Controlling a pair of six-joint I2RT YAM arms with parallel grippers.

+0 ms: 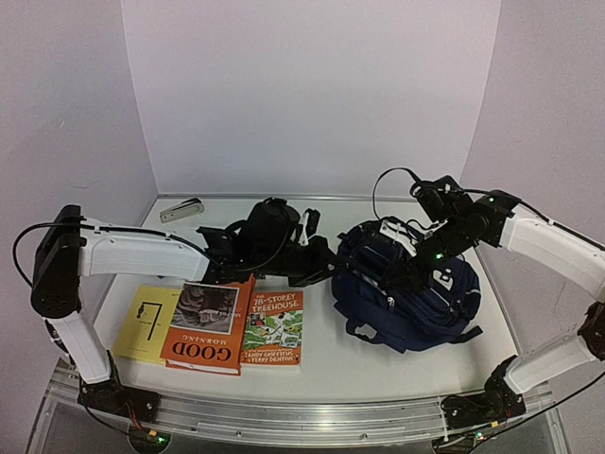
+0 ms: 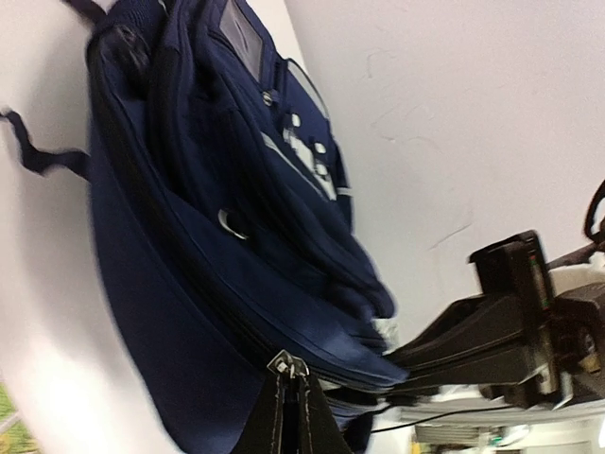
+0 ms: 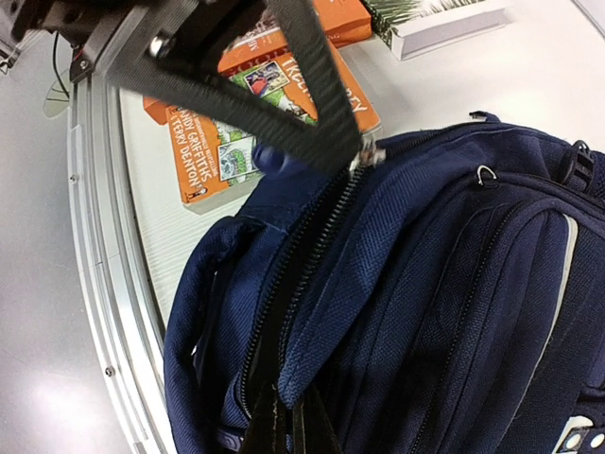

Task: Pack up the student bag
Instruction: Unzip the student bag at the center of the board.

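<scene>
Item 1, bag (image 1: 416, 303): dark navy, lying on the right half of the table (image 1: 378, 383), between the two arms, with straps trailing at its near side. Its main zip stood partly open. I could not see into the opening from any camera.

Item 2, left gripper (image 2: 286, 383): jaws closed to a sliver on the silver zip pull (image 3: 367, 154) at the bag's left edge. From above, its fingertips were lost against the dark cloth.

Item 3, right gripper (image 3: 286, 421): jaws pressed together on a fold of the bag's cloth beside the open zip teeth. Only the fingertips showed, cut off by the bottom edge of its own camera.

Item 4, yellow book (image 1: 144, 323): flat at near left, its right side hidden under the orange book (image 1: 210, 331).

Item 5, treehouse book (image 1: 274, 329): just beside the orange book and apart from the bag.

Item 6, small grey object (image 1: 181, 210): near the back left wall, too small for me to tell what it was.

Item 7, pale-edged slab (image 3: 444, 24): cut off at the top of the right wrist view, not identified
</scene>
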